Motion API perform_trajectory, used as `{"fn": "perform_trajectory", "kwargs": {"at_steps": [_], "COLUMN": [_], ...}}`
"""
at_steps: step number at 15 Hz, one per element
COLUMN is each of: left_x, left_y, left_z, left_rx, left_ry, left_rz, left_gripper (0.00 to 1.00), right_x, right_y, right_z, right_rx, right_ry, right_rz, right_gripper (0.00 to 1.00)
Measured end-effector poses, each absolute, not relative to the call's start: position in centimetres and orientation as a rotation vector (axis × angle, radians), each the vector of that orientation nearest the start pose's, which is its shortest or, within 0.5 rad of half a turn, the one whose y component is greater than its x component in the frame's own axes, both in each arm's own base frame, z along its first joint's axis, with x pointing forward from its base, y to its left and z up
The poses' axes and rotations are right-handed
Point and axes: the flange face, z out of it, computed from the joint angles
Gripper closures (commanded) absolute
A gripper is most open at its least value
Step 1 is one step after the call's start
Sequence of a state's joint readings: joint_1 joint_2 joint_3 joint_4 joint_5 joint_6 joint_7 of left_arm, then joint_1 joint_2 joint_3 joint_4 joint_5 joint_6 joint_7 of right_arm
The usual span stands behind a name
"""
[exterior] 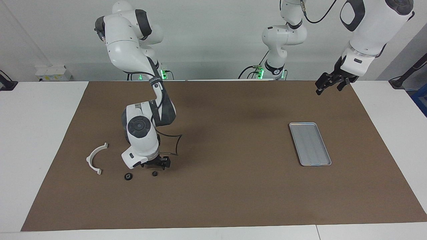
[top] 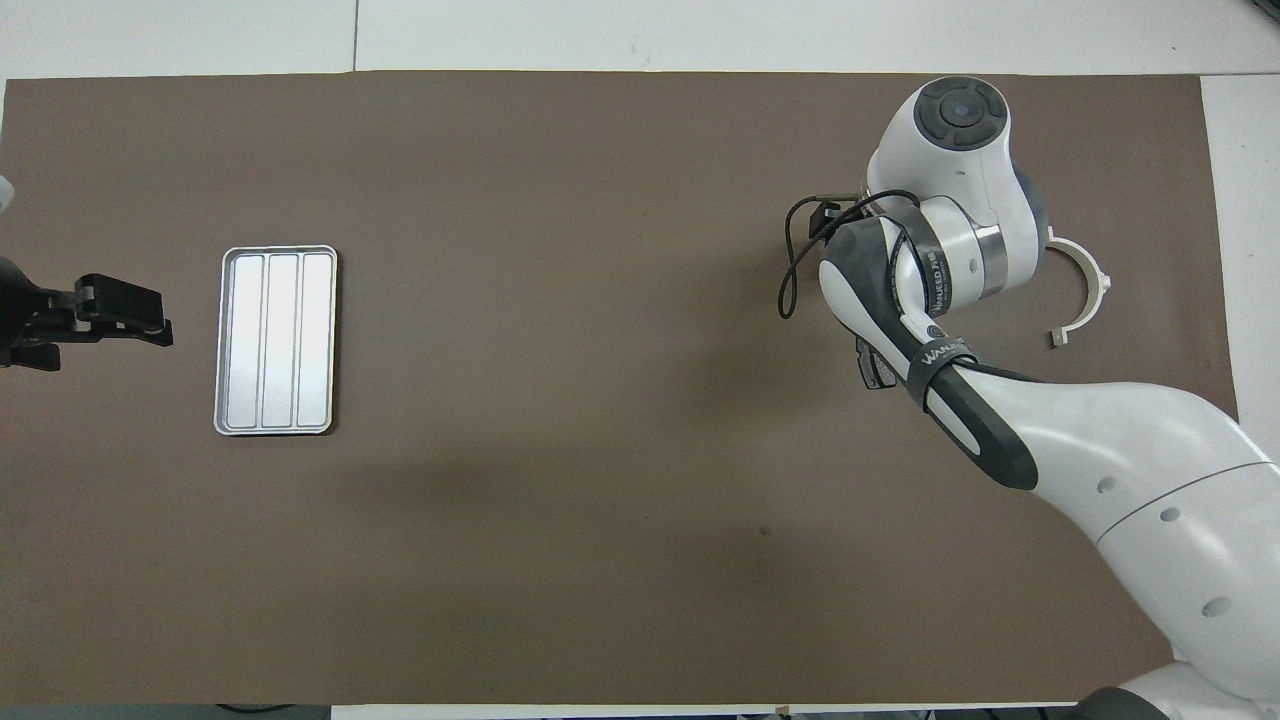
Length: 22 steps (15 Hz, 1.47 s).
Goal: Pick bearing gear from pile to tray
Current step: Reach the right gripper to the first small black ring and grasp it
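The right arm folds down steeply, its gripper [exterior: 156,164] low at the mat. The left arm waits, its gripper [exterior: 330,83] raised and pointing down.

Both arms are showing glossy white shells with dark grey joint caps and black grippers; right arm [top: 1000,400] is wearing a black lettered strap and trailing a thin black cable [top: 795,260]; bases are glowing green.
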State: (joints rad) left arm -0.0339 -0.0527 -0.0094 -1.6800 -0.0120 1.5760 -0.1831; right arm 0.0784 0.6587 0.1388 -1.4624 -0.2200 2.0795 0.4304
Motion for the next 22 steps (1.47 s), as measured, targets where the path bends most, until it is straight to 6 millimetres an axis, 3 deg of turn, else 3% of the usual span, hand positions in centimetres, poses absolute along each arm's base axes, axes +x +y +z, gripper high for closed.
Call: {"fn": "perform_trajectory", "kwargs": {"at_steps": [5, 10, 18, 22], "left_x": [53.6, 53.6, 53.6, 53.6], "left_y": [-2.5, -2.5, -2.5, -2.5], "left_z": [60.2, 60.2, 60.2, 60.2], "left_rx": [-3.138, -3.138, -3.138, -3.138], "left_ry": [-0.220, -0.220, -0.220, -0.220], "left_rz": [0.082, 0.082, 0.082, 0.082], "left_gripper": [0.00, 0.00, 0.00, 0.00], "right_x": [71.0, 71.5, 71.5, 71.3], "right_y": [12.5, 12.4, 12.3, 12.2], "right_z": [28.8, 29.1, 28.2, 28.1], "right_rx": [-3.229, -3.212, -3.206, -3.211], "right_ry": [0.239, 0.298, 0.342, 0.344], "right_rz": [-0.064, -0.108, -0.099, -0.081], "right_gripper": [0.00, 0.10, 0.13, 0.30]}}
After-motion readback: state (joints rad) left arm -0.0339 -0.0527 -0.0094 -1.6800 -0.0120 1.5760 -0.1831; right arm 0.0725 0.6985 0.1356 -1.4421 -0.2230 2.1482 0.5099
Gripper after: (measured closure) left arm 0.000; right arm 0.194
